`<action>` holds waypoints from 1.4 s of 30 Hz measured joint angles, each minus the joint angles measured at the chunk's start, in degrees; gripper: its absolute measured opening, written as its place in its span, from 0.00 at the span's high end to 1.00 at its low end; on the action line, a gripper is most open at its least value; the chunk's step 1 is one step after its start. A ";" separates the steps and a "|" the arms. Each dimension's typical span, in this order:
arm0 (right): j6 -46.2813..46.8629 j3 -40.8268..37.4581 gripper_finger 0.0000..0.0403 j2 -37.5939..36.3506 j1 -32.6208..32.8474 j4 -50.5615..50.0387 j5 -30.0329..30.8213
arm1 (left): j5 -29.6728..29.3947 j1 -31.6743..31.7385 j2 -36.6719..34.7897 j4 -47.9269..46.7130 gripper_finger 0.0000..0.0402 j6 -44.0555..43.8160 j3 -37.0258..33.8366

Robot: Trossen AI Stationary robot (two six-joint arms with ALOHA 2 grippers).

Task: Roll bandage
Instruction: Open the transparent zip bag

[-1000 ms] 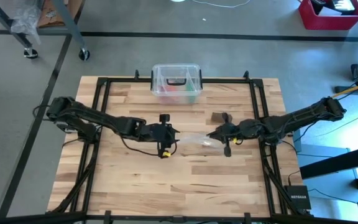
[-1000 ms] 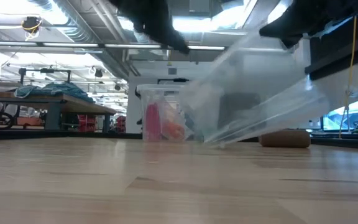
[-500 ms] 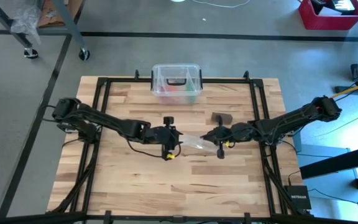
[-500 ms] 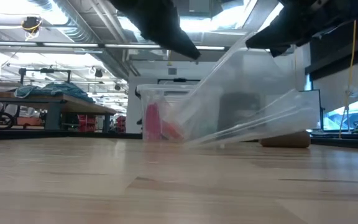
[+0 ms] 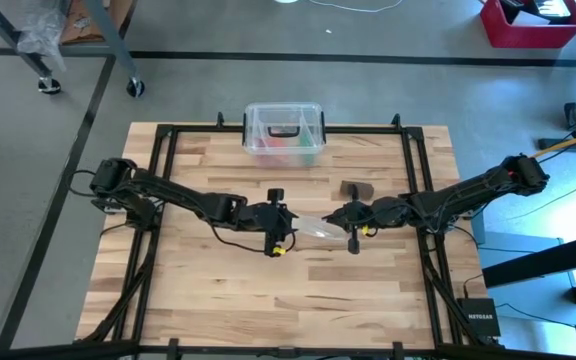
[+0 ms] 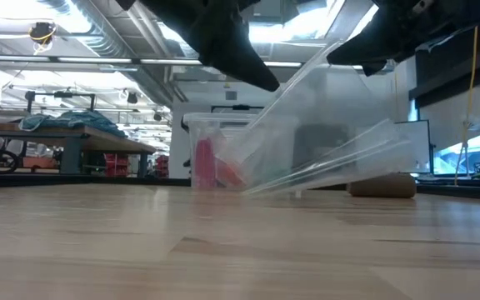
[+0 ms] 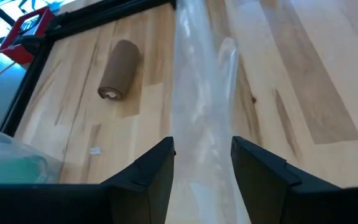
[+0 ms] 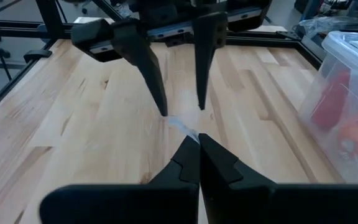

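Observation:
The bandage (image 5: 356,189) lies as a small brown roll (image 7: 117,77) on its side on the wooden table, far-right of centre, and no gripper touches it. A clear plastic bag (image 5: 313,228) stretches between the two grippers at the table's middle. My right gripper (image 8: 197,140) is shut on the bag. My left gripper (image 7: 202,152) is open, and the bag (image 7: 201,93) runs away from between its two fingers. In the low view the bag (image 6: 323,133) slants down from the right gripper toward the table. My right gripper pinches an edge of the bag (image 8: 185,129) between its two fingertips, coming slanting down from the table's right. The bag hangs tilted below it, its lower corner (image 6: 250,190) close to the tabletop. My left gripper has a finger on either side of the bag's other end; whether they touch it I cannot tell.
A clear plastic box (image 5: 284,130) with a black handle and coloured things inside stands at the table's far edge. A black frame (image 5: 163,200) runs around the tabletop. Bare wood (image 5: 228,290) lies on the near side of the grippers.
Both grippers have sunk a little and come nearer each other, the left one toward the table's right, the right one toward its left. The bag between them has become less steep, and its lower corner has shifted toward the table's left. Neither gripper has opened or shut.

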 joint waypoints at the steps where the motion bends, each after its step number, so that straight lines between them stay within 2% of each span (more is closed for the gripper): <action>1: 0.00 0.00 0.99 -0.01 0.00 0.03 0.00 | -0.03 0.08 0.00 -0.08 0.62 -0.06 0.00; 11: 0.11 -0.02 0.99 -0.01 0.00 0.09 0.00 | 0.04 0.31 0.00 -0.12 0.62 -1.44 0.00; 16: 0.11 -0.02 0.99 -0.01 0.00 0.09 -0.02 | 4.32 0.31 0.00 -0.10 0.62 -2.53 0.00; 26: 0.11 -0.04 0.99 -0.02 0.00 0.09 -0.02 | 3.05 2.47 0.10 -0.29 0.62 -4.64 0.00; 31: 0.09 -0.06 0.99 0.00 0.00 0.10 -0.02 | 8.06 2.02 0.46 -0.69 0.62 -3.96 0.00; 42: 0.09 -0.07 0.99 -0.02 0.00 0.08 -0.03 | 7.88 3.43 1.53 -0.49 0.62 -4.03 -0.02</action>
